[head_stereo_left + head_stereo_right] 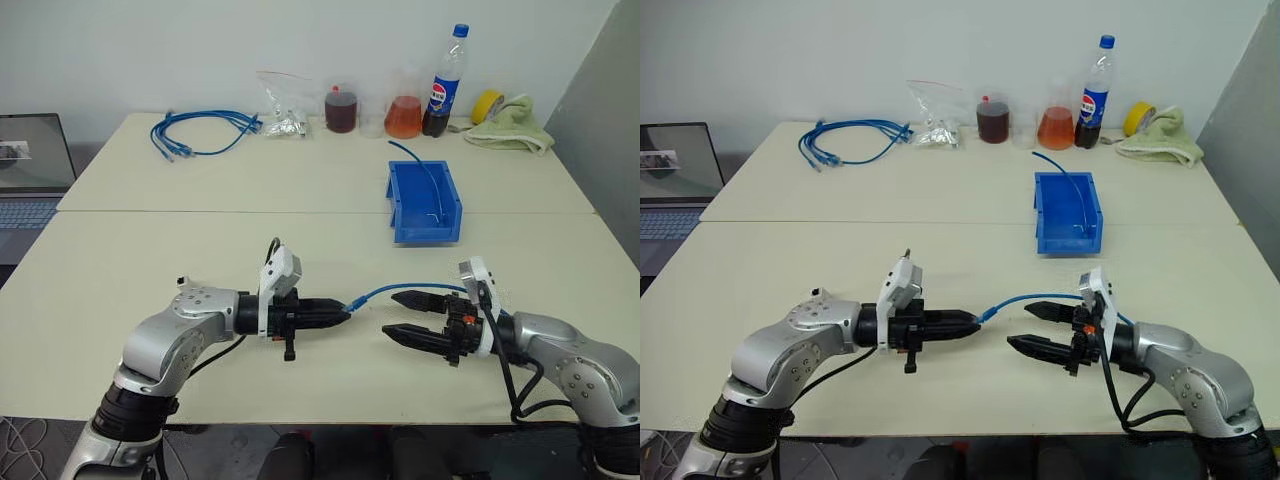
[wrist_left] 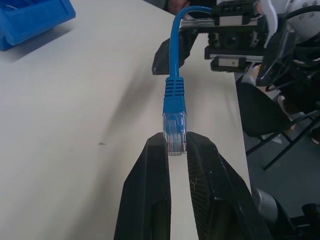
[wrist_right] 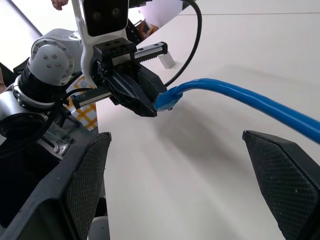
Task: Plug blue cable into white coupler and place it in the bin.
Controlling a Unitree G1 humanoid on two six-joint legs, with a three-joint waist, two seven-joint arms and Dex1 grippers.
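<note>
Left claw [image 1: 347,314] clamped on clear plug of blue cable [image 1: 385,291], held above bench [image 1: 150,260]. Right claw [image 1: 392,315] fingers wide apart, facing plug, holding nothing. Blue bin [image 1: 424,203] behind, well apart.

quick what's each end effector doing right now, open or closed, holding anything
Left end effector: closed on the clear plug end of the blue cable.
Right end effector: open, holding nothing; the cable passes outside its fingers.
</note>
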